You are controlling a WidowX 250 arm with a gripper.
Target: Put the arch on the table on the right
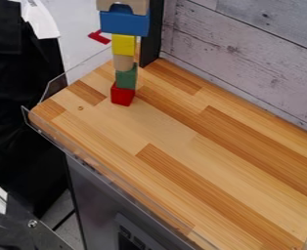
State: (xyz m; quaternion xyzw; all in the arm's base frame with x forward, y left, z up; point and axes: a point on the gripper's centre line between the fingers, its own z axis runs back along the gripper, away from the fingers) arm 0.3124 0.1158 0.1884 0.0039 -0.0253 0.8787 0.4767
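I saw the wooden arch [141,6] atop the blue block [124,25], below it a yellow block [123,45], beige cylinder [123,62], green block [126,79], red block [122,95], whether the jaws were spread I couldn't tell.

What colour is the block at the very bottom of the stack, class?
The bottom block is red, seen best in the camera view.

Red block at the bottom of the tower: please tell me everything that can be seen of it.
The red block is a small, plain, boxy piece, evenly coloured, perhaps painted wood. It stands on the wooden tabletop, towards the far left part in the camera view, as the tower's base. The green block rests on top of it. I see no clear damage on its visible sides.
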